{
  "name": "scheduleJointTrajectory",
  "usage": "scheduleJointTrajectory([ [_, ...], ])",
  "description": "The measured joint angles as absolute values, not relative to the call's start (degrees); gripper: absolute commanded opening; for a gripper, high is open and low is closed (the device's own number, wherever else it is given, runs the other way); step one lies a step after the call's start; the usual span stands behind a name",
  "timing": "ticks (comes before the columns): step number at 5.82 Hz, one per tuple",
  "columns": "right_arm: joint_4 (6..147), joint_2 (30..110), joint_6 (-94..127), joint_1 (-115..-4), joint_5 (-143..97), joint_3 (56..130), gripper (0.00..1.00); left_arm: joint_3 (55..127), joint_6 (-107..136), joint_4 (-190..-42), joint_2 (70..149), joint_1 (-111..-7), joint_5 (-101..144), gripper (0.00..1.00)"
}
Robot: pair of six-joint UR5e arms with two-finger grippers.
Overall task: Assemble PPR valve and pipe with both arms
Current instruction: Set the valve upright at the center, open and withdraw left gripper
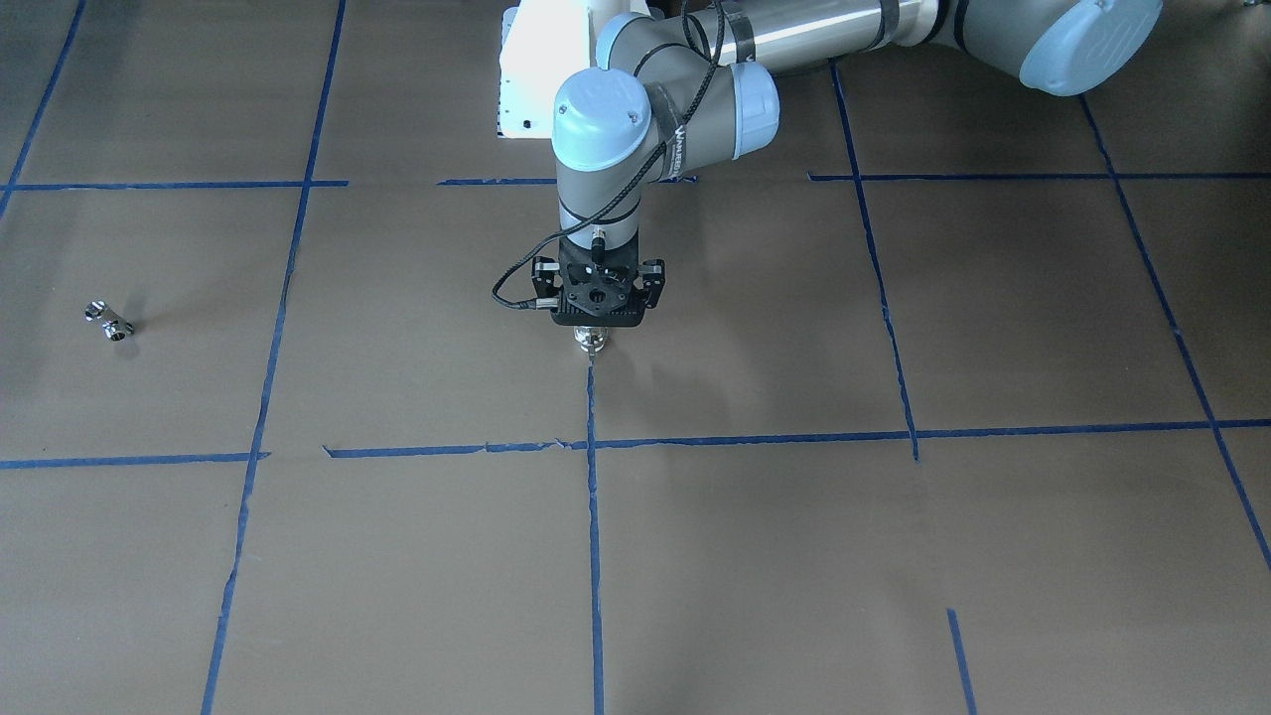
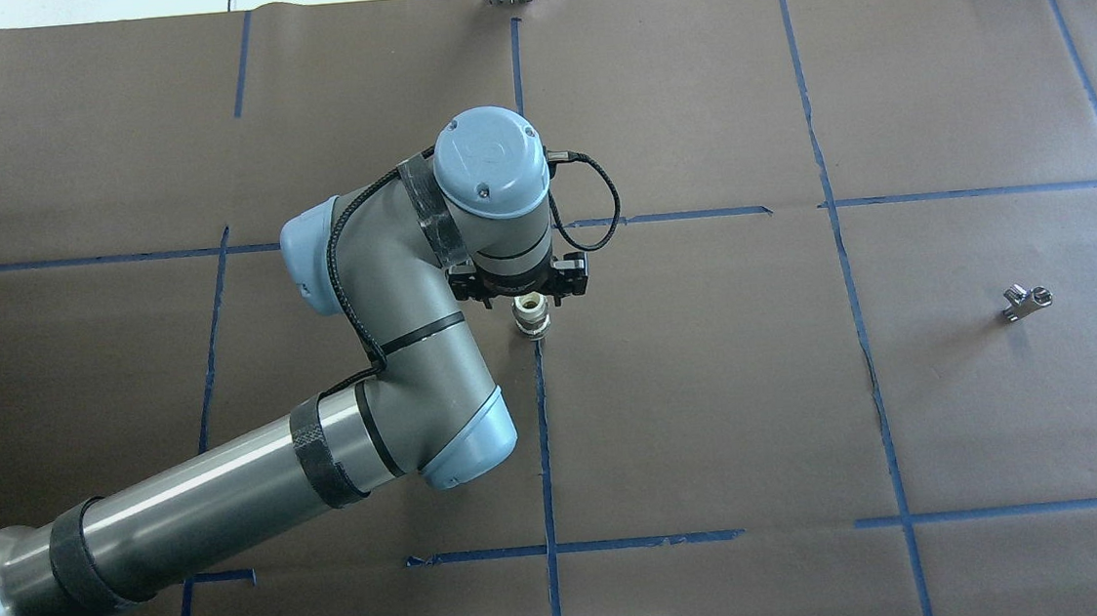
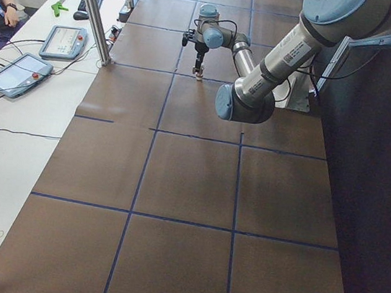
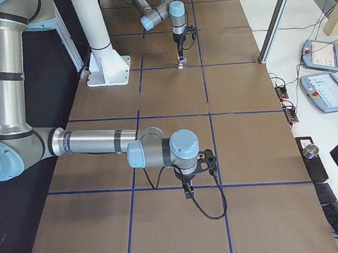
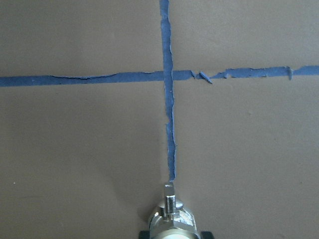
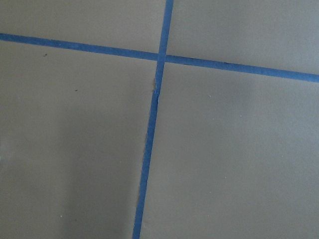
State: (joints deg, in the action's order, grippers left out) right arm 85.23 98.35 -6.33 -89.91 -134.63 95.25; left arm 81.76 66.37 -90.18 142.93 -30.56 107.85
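Closest in the right-end view, the right arm (image 4: 97, 141) reaches out over the brown paper table (image 4: 169, 236). Its wrist is turned down, and the right gripper (image 4: 188, 190) hangs near a crossing of the blue tape lines (image 4: 255, 184). This claw shows in that side view alone, so I cannot tell whether it is spread or pressed together. Its own wrist camera shows only paper and tape.

Farther along, on the robot's right part of the table, the pipe (image 2: 1026, 300) lies on its side on the paper. It is well apart from the valve and from the left gripper.

Farthest, near the table's middle, the left arm (image 2: 230, 490) bends over and points the left gripper (image 2: 528, 300) straight down. Its fingers are letting go of the PPR valve (image 2: 533, 321), which stands upright with a white end on top and the metal section below. In the left wrist view, dark fingertips (image 5: 205, 235) flank the valve, and its lower part sits right at the end of a tape line. I cannot tell whether it touches the paper or hangs just above it.

Behind this arm stands the white pedestal base (image 1: 526, 79).
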Motion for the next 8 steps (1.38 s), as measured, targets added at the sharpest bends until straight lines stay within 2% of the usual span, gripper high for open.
scheduleJointTrajectory([
  [1,85.2,98.4,-6.4,-89.9,-134.6,95.3,1.0,83.4,66.2,-89.7,142.5,-31.3,108.0,1.0],
  [3,85.2,98.4,-6.4,-89.9,-134.7,95.3,1.0,91.7,62.7,-86.5,137.6,-35.0,110.4,1.0],
  [5,85.1,97.8,-6.4,-89.6,-134.7,95.8,1.0,101.7,48.8,-82.1,127.0,-42.3,114.3,1.0],
  [6,85.1,97.4,-6.5,-89.1,-134.8,95.9,1.0,104.2,39.5,-81.6,121.2,-47.5,117.1,1.0],
  [8,81.0,97.0,-6.4,-87.1,-136.6,96.3,1.0,104.1,18.4,-82.0,108.1,-64.5,128.0,1.0],
])
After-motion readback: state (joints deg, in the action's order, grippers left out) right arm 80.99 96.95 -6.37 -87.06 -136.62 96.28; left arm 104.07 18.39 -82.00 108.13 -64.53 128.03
